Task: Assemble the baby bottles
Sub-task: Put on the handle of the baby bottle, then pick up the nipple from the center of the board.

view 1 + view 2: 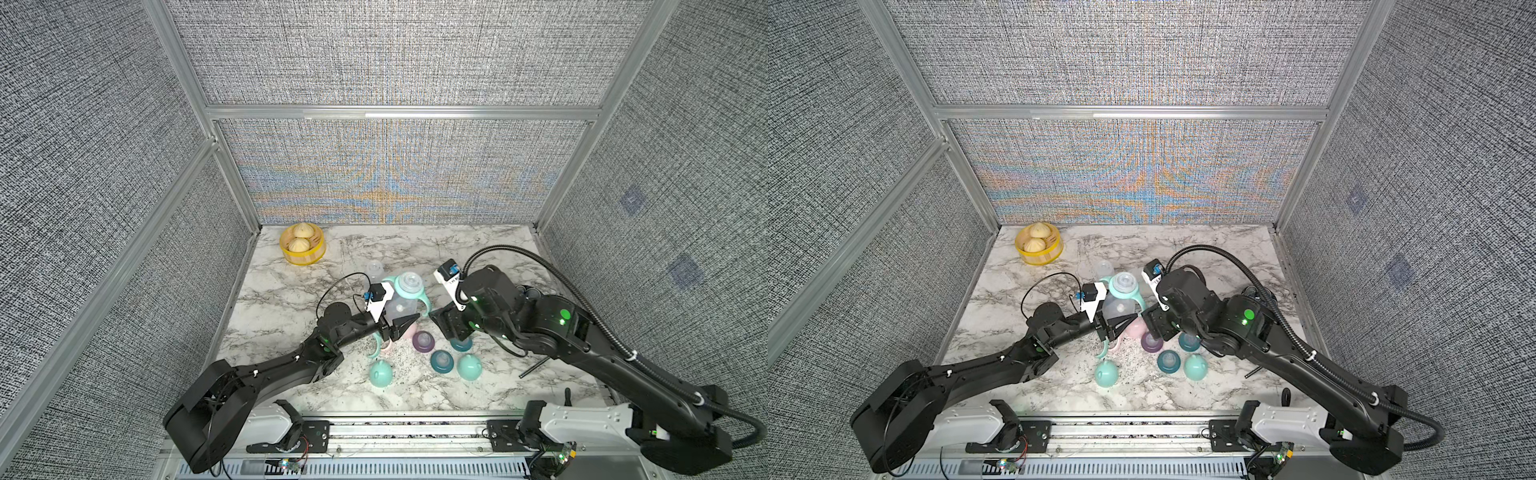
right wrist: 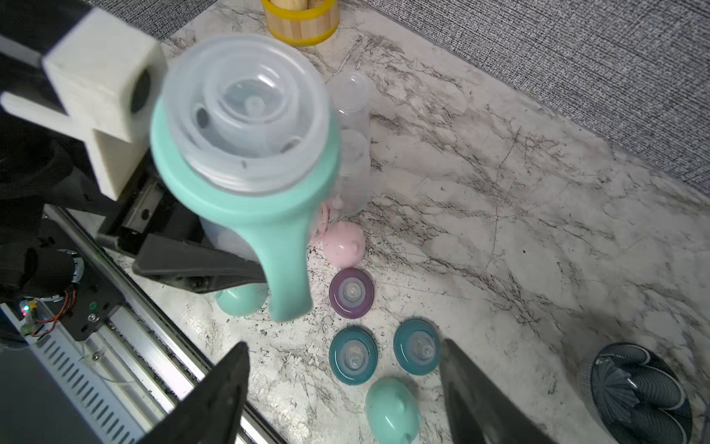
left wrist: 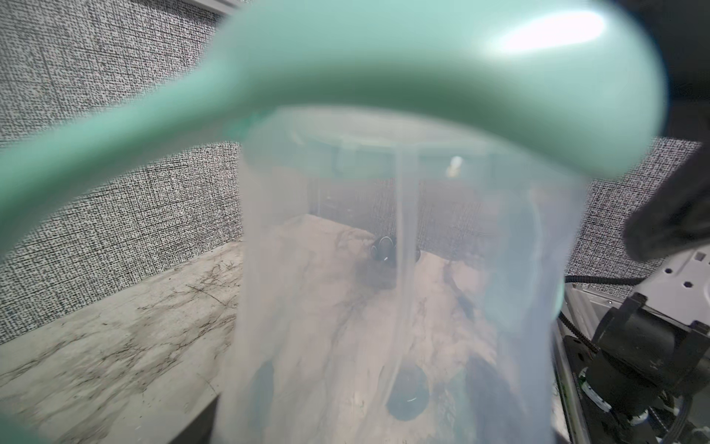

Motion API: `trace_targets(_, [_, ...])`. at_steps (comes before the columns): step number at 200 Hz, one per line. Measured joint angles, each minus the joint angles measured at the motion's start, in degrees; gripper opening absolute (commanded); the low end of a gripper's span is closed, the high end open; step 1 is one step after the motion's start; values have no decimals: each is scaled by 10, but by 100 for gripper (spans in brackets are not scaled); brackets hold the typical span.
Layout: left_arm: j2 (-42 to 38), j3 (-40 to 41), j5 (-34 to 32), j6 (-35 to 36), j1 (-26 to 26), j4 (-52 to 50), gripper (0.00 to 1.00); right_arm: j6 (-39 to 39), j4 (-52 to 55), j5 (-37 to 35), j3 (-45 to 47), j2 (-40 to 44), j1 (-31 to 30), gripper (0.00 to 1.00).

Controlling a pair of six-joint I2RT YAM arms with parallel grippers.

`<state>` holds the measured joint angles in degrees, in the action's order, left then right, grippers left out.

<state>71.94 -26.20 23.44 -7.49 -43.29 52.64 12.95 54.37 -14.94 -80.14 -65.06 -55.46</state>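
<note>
A clear baby bottle (image 1: 400, 305) with a mint handle ring (image 1: 409, 286) round its neck is held tilted above the marble table, and my left gripper (image 1: 406, 323) is shut on its lower body. It fills the left wrist view (image 3: 384, 288), with the ring's handle (image 3: 345, 57) across it. My right gripper (image 2: 344, 346) hangs open and empty just to the right, over two teal nipple collars (image 2: 353, 355) (image 2: 417, 346). A purple collar (image 2: 351, 293), a pink dome cap (image 2: 343, 244) and two mint caps (image 2: 392, 413) (image 2: 240, 300) lie nearby. Two bare bottles (image 2: 349, 92) (image 2: 351, 173) stand behind.
A yellow steamer basket (image 1: 302, 254) with buns sits at the table's back left corner. A dark patterned bowl (image 2: 634, 392) stands on the right, mostly hidden behind my right arm in both top views. Grey fabric walls close in three sides.
</note>
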Motion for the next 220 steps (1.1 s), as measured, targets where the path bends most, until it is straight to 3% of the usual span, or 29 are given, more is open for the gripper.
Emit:
trace_targets(32, [-19, 1, -14, 13, 2, -19, 0, 13, 29, 29, 43, 13, 54, 85])
trace_targets(63, [-39, 3, -14, 18, 2, -37, 0, 12, 32, 64, 106, 19, 66, 85])
trace_targets(134, [-96, 6, -13, 27, 2, -90, 0, 5, -32, 128, 264, -4, 66, 87])
trace_targets(220, [-129, 6, -10, 24, 2, -127, 0, 29, -120, 137, 301, -118, 40, 87])
